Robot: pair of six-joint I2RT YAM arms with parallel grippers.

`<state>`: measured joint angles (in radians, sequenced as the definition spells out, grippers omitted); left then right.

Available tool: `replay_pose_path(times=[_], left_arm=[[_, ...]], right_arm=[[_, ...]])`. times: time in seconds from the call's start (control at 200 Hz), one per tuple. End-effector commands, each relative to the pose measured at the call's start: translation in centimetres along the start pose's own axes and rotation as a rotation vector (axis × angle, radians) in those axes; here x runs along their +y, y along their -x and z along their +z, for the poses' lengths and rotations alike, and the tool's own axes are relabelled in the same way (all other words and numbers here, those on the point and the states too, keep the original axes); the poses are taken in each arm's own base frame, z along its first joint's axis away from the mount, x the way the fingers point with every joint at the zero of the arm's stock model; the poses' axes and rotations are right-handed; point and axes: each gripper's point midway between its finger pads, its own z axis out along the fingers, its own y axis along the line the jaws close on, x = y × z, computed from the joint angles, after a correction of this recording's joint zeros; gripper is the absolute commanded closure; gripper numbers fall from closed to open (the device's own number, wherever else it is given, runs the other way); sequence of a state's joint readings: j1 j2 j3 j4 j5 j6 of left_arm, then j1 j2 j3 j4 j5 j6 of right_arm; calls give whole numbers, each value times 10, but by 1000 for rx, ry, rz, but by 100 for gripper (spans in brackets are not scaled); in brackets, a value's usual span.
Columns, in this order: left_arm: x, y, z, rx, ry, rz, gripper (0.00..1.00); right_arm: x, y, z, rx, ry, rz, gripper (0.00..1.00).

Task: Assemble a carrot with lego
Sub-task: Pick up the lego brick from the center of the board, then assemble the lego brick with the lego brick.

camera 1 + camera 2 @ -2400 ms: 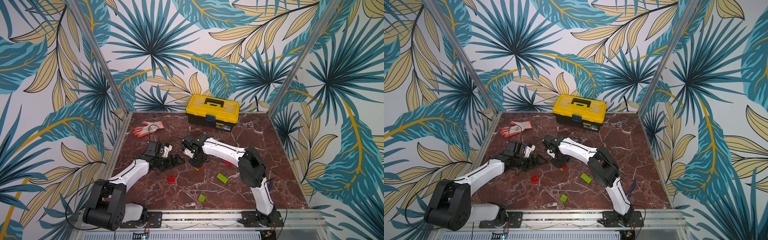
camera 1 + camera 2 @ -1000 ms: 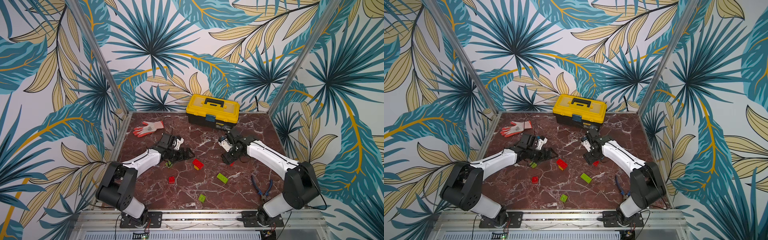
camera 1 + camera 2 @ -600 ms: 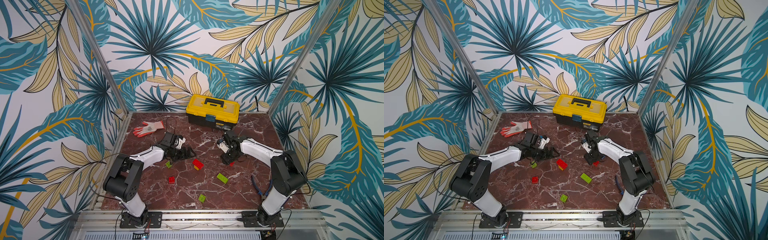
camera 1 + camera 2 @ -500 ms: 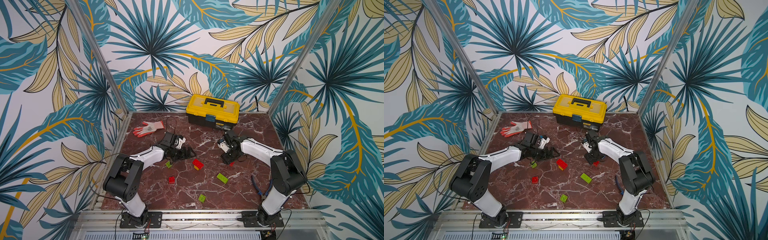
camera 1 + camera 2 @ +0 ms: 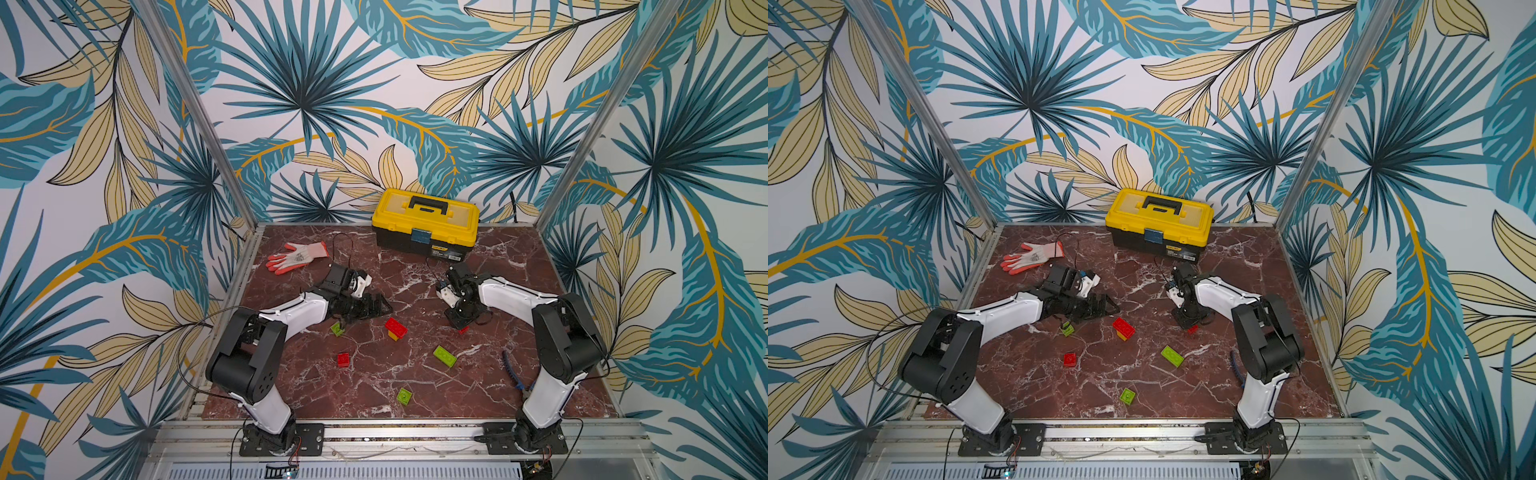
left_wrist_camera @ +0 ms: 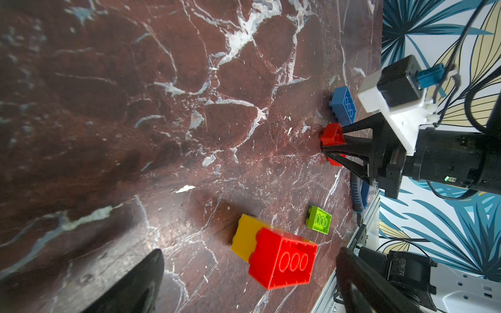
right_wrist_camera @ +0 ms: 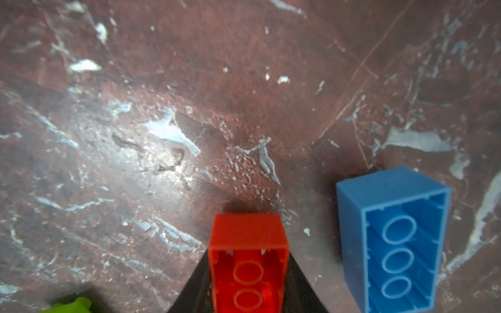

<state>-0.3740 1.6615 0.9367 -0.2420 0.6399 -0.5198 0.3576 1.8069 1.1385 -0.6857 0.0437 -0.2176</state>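
My right gripper (image 5: 459,326) is shut on a small red lego brick (image 7: 248,260) down at the table, hollow side towards its camera. A blue brick (image 7: 390,238) lies right beside it, untouched. My left gripper (image 5: 380,307) stands open and empty. Just ahead of its wide-apart fingers (image 6: 360,284) lies the only joined piece, a red brick on a yellow one (image 6: 282,260). No finished carrot shows. In both top views loose lime bricks (image 5: 444,356) (image 5: 1067,329) and a small red brick (image 5: 343,359) lie scattered mid-table.
A yellow toolbox (image 5: 426,222) stands at the back wall and a red-and-white glove (image 5: 297,256) lies back left. Blue-handled pliers (image 5: 513,370) rest by the right arm's base. Another lime brick (image 5: 404,396) sits near the front rail.
My right gripper has closed on the small red brick beside the blue one. The left arm has moved a little way across the table and stays open.
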Motion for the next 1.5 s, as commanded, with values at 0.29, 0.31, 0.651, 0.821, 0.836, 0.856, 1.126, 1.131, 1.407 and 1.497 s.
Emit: replay_pose_path(times=[0.29, 0.31, 0.651, 0.821, 0.836, 0.856, 1.126, 1.131, 1.407, 1.497], left_arm=[[7, -5, -4, -11, -5, 3, 0], [7, -5, -5, -12, -5, 2, 1], [23, -15, -21, -42, 22, -42, 1], [30, -17, -24, -53, 33, -55, 1], [30, -17, -25, -54, 32, -54, 1], [30, -17, -25, -55, 31, -54, 1], [28, -18, -28, -64, 8, -51, 1], [28, -18, -28, -63, 7, -52, 1], [28, -19, -26, -59, -5, -48, 1], [27, -19, -26, -59, -8, -48, 1]], right_arm=[[45, 21, -62, -34, 138, 21, 71], [51, 25, -67, -44, 135, 4, 71], [134, 70, -107, -67, 192, -149, 70], [153, 76, -101, -14, 167, -206, 70], [155, 76, -99, -9, 166, -210, 70], [156, 77, -98, -4, 166, -213, 70], [176, 76, -82, 43, 158, -248, 70], [176, 76, -81, 44, 158, -248, 70], [181, 82, -77, 59, 143, -266, 70], [181, 84, -75, 65, 136, -269, 70]])
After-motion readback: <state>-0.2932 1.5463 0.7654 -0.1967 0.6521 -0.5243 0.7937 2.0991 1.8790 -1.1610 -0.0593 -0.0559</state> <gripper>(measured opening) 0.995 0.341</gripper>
